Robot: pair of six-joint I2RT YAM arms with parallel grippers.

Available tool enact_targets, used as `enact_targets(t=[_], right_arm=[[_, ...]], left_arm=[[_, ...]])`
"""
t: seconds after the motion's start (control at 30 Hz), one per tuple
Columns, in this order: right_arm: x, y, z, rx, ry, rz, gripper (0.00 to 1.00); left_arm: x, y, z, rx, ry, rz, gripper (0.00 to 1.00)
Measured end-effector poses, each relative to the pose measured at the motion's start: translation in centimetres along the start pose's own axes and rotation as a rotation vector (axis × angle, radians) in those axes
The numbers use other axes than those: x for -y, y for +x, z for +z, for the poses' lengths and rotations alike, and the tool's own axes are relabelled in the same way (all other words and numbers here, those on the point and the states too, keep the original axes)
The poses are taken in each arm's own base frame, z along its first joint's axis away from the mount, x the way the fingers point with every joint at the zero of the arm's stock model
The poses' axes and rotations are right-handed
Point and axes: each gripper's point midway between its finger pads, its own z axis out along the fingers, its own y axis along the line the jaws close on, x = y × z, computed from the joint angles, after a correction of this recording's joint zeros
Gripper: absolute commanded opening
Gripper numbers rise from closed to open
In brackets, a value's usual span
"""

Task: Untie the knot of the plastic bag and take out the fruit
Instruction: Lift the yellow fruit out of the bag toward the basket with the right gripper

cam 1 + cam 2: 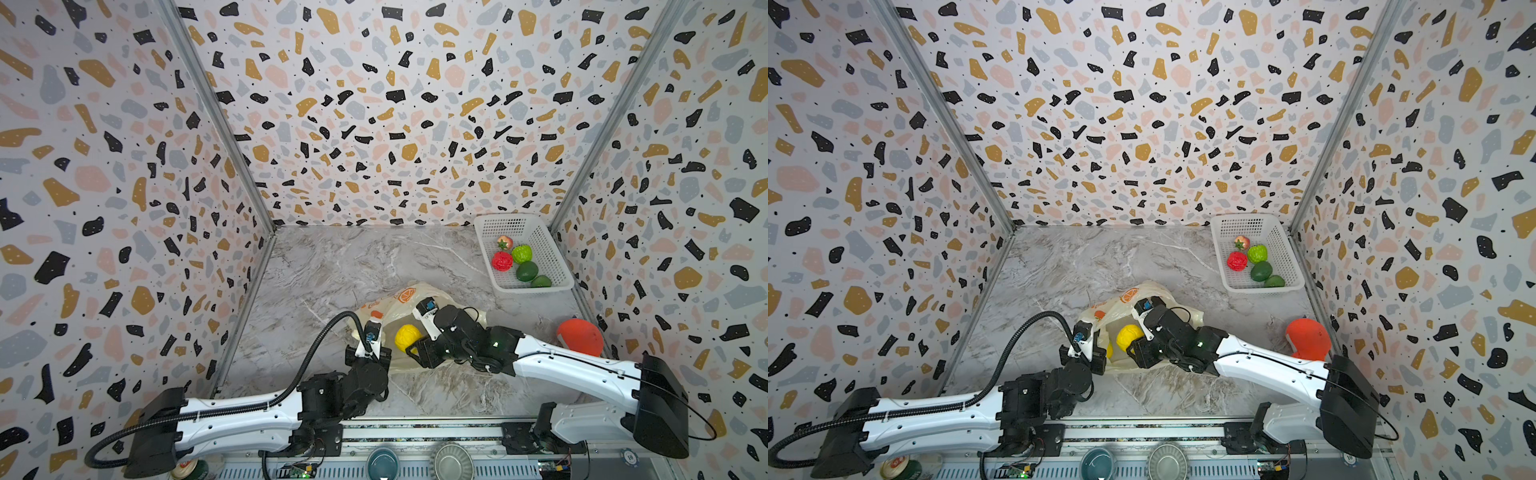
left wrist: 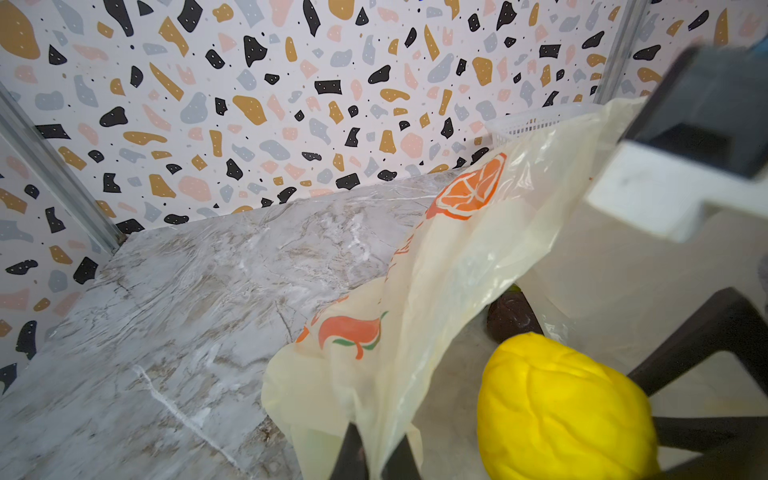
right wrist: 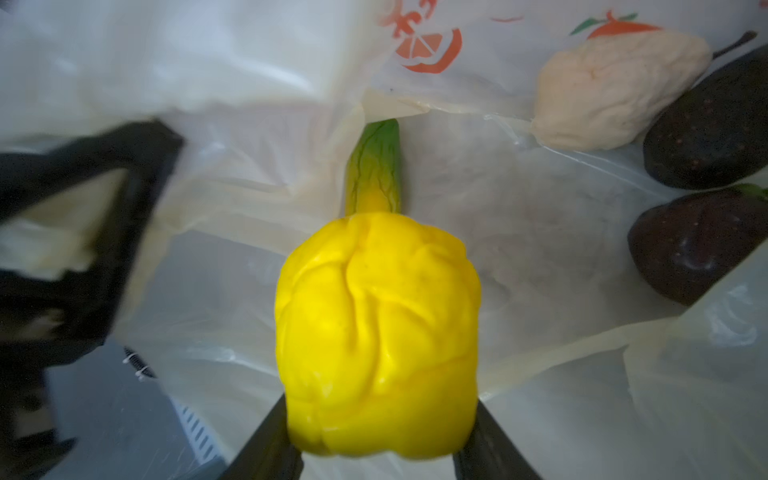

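Note:
The pale-yellow plastic bag point(image 1: 399, 297) point(image 1: 1121, 299) lies open in the middle of the marble table, and no knot shows on it. My left gripper point(image 2: 376, 453) point(image 1: 373, 332) is shut on the left edge of the bag point(image 2: 457, 257) and holds it up. My right gripper point(image 3: 376, 419) reaches into the bag's mouth and is shut on a bumpy yellow fruit point(image 3: 376, 332) point(image 1: 407, 337) point(image 1: 1128, 336). Deeper in the bag lie two dark purple fruits point(image 3: 706, 124) point(image 3: 690, 245), a pale cream fruit point(image 3: 615, 91) and a long green-yellow piece point(image 3: 374, 166).
A white perforated basket point(image 1: 511, 226) stands at the back right with several red and green fruits in it. A red-orange round thing point(image 1: 579, 336) sits by the right wall. Patterned walls close three sides. Two bowls point(image 1: 382, 463) stand below the front rail.

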Motion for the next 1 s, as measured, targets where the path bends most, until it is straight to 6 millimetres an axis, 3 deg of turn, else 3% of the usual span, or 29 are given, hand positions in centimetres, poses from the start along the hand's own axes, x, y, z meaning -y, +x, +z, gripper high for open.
enact_targets(t=[0.23, 0.33, 0.43, 0.57, 0.7, 0.87, 1.0], right_arm=[[-0.9, -6.7, -5.8, 0.155, -0.049, -0.019, 0.55], [-0.3, -9.6, -8.2, 0.214, -0.028, -0.029, 0.55], [1.6, -12.5, -10.6, 0.281, 0.011, -0.025, 0.55], [6.3, -15.1, -13.2, 0.357, 0.103, 0.018, 0.55], [11.9, -16.5, -14.6, 0.398, 0.215, 0.091, 0.55], [19.5, -17.4, -15.2, 0.438, 0.34, 0.198, 0.55], [25.4, -16.8, -15.2, 0.454, 0.436, 0.288, 0.55]], left_arm=[[0.1, 0.1, 0.1, -0.004, -0.002, 0.006, 0.0], [0.1, 0.1, 0.1, -0.003, -0.001, 0.005, 0.0], [0.1, 0.1, 0.1, -0.003, -0.001, 0.004, 0.0], [0.2, 0.0, 0.1, 0.002, 0.001, -0.003, 0.0], [0.3, 0.0, 0.1, 0.003, 0.002, -0.004, 0.0], [0.3, 0.0, 0.1, 0.002, 0.005, -0.004, 0.0], [0.3, 0.0, 0.1, 0.002, 0.006, -0.004, 0.0]])
